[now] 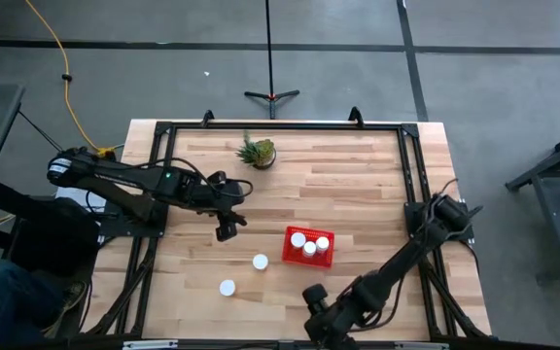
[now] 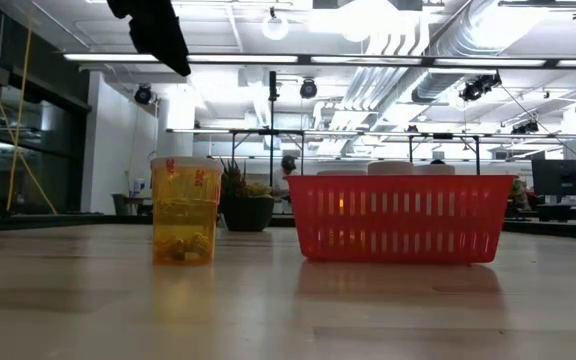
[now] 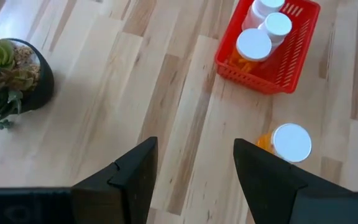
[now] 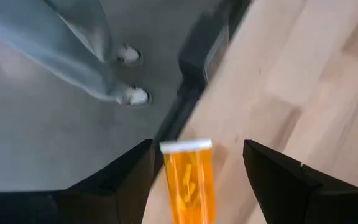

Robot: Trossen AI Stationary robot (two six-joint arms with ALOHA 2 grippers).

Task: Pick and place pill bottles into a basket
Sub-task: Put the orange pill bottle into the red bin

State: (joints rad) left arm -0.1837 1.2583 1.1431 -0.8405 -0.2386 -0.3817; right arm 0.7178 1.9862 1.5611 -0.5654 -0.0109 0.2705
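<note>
The red basket [image 1: 308, 246] stands on the table and holds three white-capped pill bottles [image 3: 254, 45]. It also shows in the low view [image 2: 400, 218]. Two amber, white-capped bottles stand upright on the table left of the basket [image 1: 260, 262] [image 1: 227, 287]. My left gripper [image 1: 227, 228] hangs open and empty above the table, left of the basket [image 3: 194, 168]. My right gripper [image 1: 314, 297] is open near the table's near edge. Another bottle [image 4: 188, 180] shows between its fingers with a gap on each side, its cap pointing away along them.
A small spiky green potted plant [image 1: 258, 152] stands at the table's far side. A person's legs and shoes [image 4: 129, 94] show on the floor beyond the near edge. Dark frame rails [image 1: 411, 175] run along the table's sides.
</note>
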